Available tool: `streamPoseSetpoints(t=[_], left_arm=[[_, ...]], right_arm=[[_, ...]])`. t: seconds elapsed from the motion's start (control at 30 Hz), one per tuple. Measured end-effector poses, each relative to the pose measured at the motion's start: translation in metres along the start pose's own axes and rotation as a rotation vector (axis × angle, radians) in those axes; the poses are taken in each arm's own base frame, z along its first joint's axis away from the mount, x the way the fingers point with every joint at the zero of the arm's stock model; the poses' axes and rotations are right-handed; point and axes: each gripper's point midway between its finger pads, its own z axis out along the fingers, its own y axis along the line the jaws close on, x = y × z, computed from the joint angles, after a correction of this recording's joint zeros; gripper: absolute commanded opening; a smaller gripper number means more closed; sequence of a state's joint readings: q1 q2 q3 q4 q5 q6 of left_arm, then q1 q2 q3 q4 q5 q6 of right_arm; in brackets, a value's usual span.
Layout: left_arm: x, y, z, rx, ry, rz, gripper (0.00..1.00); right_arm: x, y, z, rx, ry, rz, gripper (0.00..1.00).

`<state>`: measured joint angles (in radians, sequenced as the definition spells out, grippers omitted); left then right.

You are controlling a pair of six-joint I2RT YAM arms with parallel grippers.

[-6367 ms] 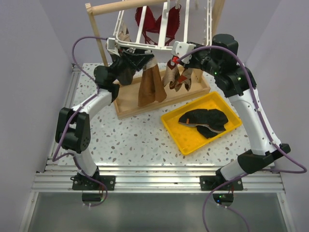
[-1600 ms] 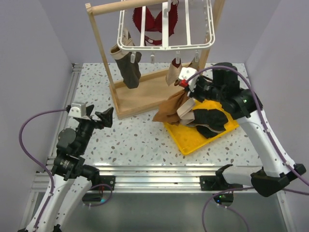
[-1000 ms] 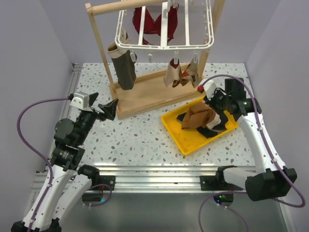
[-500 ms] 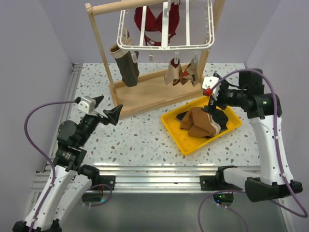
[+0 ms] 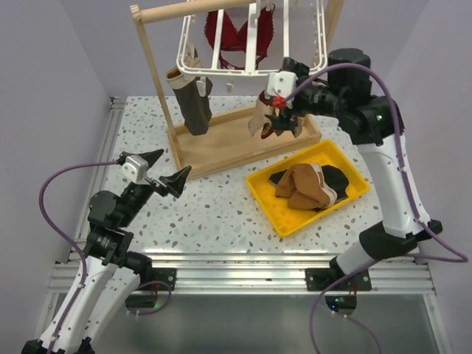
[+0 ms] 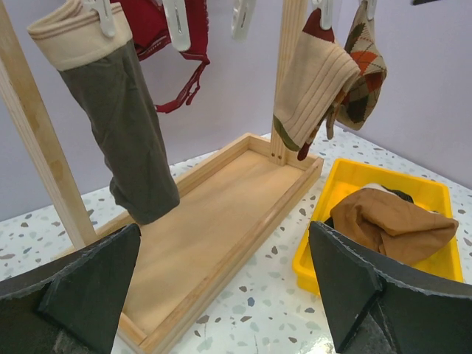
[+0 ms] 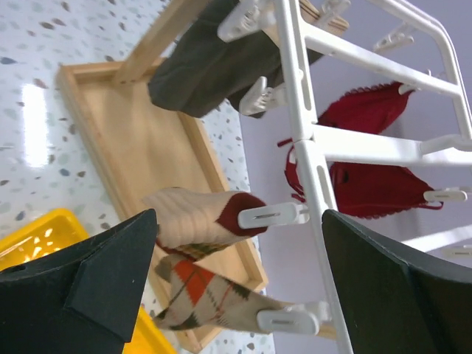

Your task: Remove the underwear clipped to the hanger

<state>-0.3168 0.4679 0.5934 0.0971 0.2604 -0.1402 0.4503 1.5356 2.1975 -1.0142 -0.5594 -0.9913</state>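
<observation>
Jaws spread wide on the right gripper (image 7: 240, 221), up by the socks (image 5: 270, 122) at the hanger's (image 5: 254, 71) right end, holding nothing. Left gripper (image 5: 168, 166) gapes well above the table (image 5: 214, 217). Brown brief (image 5: 299, 184) lies in the tray (image 5: 264, 198); grey brief (image 5: 193, 107) hangs clipped at the hanger's left. Best to grab just under its clip (image 6: 99, 11), then pull straight down.

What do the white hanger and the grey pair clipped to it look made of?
The hanger: probably plastic, smooth, glossy white, with moulded slots in its slats. The grey underwear: soft matte fabric, likely a knit, hanging limp with folds; its beige band looks ribbed.
</observation>
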Motion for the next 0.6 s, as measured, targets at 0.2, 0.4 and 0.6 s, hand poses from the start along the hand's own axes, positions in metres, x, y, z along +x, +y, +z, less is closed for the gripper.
streamPoseSetpoints(t=[0.2,0.4,0.6], left_arm=[[0.009,0.0,0.0,0.001,0.018,-0.014,1.0],[0.009,-0.001,0.0,0.004,0.016,-0.013,1.0],[0.009,-0.001,0.0,0.004,0.018,-0.015,1.0]], right_arm=[[0.003,-0.021,0.049,0.101,0.078,-0.007,0.86],[-0.006,-0.045,0.058,0.251,0.133,-0.06,0.8],[0.004,-0.065,0.061,0.346,0.211,-0.113,0.77]])
